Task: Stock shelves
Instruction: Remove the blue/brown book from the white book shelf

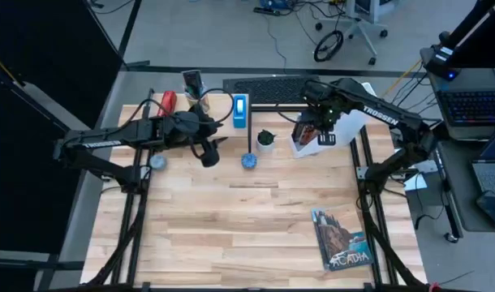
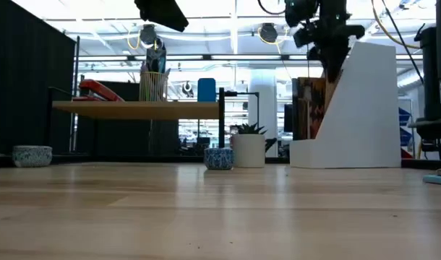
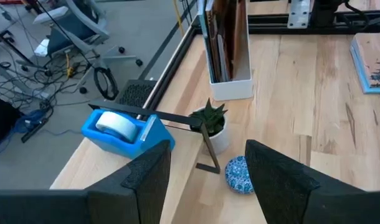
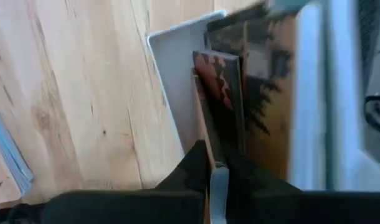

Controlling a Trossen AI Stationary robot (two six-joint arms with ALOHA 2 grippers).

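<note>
The low wood shelf (image 2: 134,109) stands at the far left and carries a red stapler (image 2: 97,90), a pencil cup (image 2: 154,81) and a blue tape dispenser (image 3: 124,129). My left gripper (image 3: 205,186) hovers open above the shelf's right end, holding nothing. The white file holder (image 2: 365,108) stands upright at the far right with several books in it. My right gripper (image 4: 218,180) points down into the holder, shut on a thin book with a tan-brown cover (image 4: 216,87). Another book (image 1: 338,239) lies flat on the near right of the table. My right gripper pinches the thin book's upper edge (image 4: 205,146) between its two fingers. The fingers come from above, pointing down. The book stands upright on edge inside the file holder (image 4: 171,81), next to the other books. Its lower end is hidden in the holder.
A small potted plant (image 1: 266,139) and a blue patterned bowl (image 1: 248,161) sit on the table between the shelf and the holder. A second bowl (image 1: 157,162) sits near the shelf's left legs. Bare tabletop (image 1: 247,227) stretches toward the near edge.
</note>
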